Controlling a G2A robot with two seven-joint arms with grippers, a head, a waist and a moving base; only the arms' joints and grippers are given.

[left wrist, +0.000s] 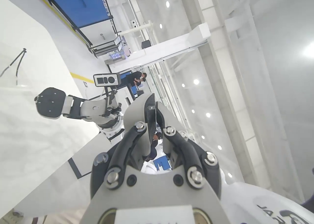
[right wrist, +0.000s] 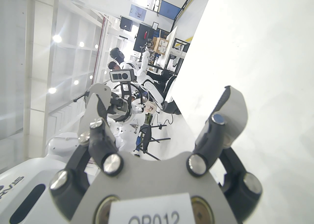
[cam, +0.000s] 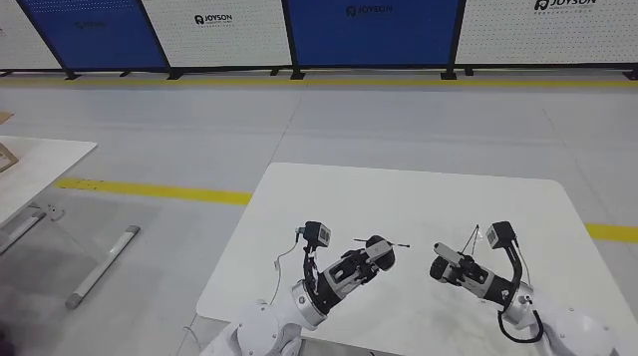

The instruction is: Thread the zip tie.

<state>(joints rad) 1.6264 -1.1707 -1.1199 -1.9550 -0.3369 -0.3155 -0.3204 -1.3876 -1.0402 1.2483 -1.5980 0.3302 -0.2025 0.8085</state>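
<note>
The left gripper [left wrist: 152,104] is clenched on the zip tie [cam: 397,245], a thin black strip poking toward mid-frame, low in the top view. The right gripper [right wrist: 162,91], fingers spread wide and grasping nothing, faces it across a small gap. Both sit near the table's [cam: 419,196] lower edge; white tabletop stretches beyond to the upper edge.
</note>
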